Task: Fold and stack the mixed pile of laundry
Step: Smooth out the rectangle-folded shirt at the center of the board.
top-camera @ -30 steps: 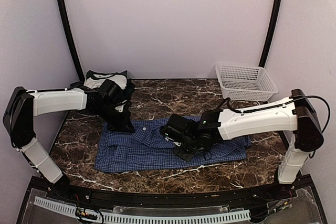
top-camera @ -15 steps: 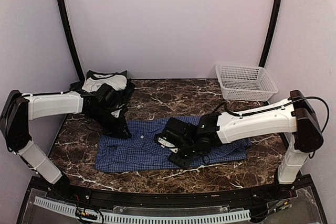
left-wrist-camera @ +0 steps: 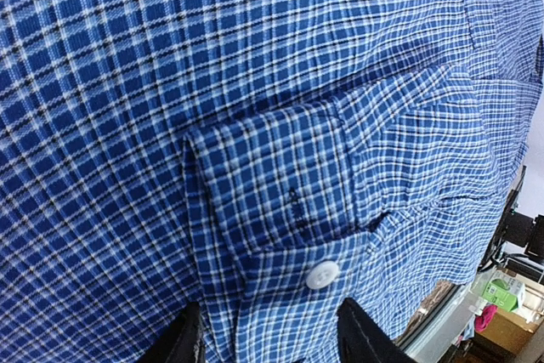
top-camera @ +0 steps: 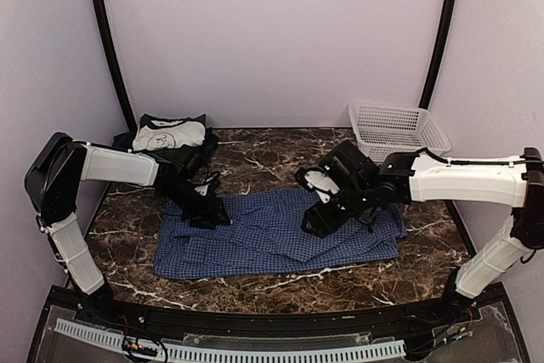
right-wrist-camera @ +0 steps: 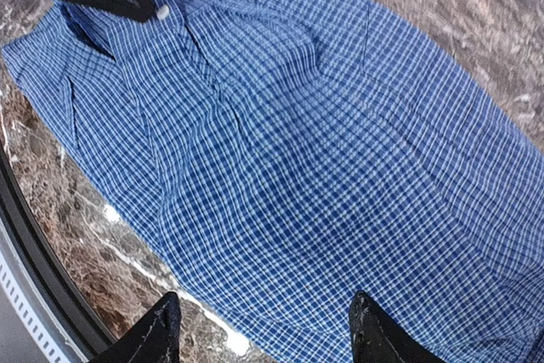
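I have just let go with both grippers. A second ago they were pinched shut, a little above the shirt (top-camera: 272, 240), the right one near its middle. Now my right gripper (top-camera: 320, 220) has lifted and drawn back over the shirt's right half. My left gripper (top-camera: 208, 210) sits at the upper left edge with its jaws parted.

The shirt lies spread near the front of the table (top-camera: 255, 159), with one layer turned over on itself. I judge that one fold is laid and released, with more to make before it can be stacked. The cream and green garment (top-camera: 170, 133) sits in a heap at the back left corner, well apart from the basket (top-camera: 398, 132) at the back right.

The overhead view gives me the layout but not my jaws. My left wrist camera shows them: my fingers (left-wrist-camera: 183, 342) stand apart on either side of what I take for a cuff (left-wrist-camera: 280, 201). Its white button (left-wrist-camera: 323, 275) is just ahead of them, and the cloth lies slack, not pinched. My right wrist camera shows its fingers (right-wrist-camera: 161, 329) wide with nothing between, hovering over flat checked cloth. Its top left corner also catches the left gripper over the shirt's far corner, which the left camera cannot place.
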### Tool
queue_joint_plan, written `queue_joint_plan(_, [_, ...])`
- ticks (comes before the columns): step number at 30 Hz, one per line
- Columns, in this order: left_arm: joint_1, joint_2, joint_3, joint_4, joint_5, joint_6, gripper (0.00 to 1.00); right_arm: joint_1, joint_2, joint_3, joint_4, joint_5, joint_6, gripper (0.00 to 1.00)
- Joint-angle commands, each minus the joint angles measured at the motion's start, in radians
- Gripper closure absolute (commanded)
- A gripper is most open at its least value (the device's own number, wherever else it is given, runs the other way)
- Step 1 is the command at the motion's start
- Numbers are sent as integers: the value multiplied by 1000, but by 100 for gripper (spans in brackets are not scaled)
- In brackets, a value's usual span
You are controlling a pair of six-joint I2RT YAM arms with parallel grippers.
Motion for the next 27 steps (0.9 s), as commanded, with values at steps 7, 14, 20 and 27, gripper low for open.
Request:
queue_joint_plan(7, [-11, 64, 45, 45, 25, -3, 65, -76, 59, -126, 83, -113, 79, 36])
queue_joint_plan(14, [-10, -45, 43, -8, -13, -13, 99, -89, 92, -146, 94, -114, 95, 36])
queue_joint_plan(20, [16, -87, 17, -64, -114, -9, 100, -89, 82, -140, 86, -111, 101, 36])
queue_joint_plan(27, [17, -55, 47, -82, -136, 12, 55, -90, 84, -127, 64, -115, 119, 36])
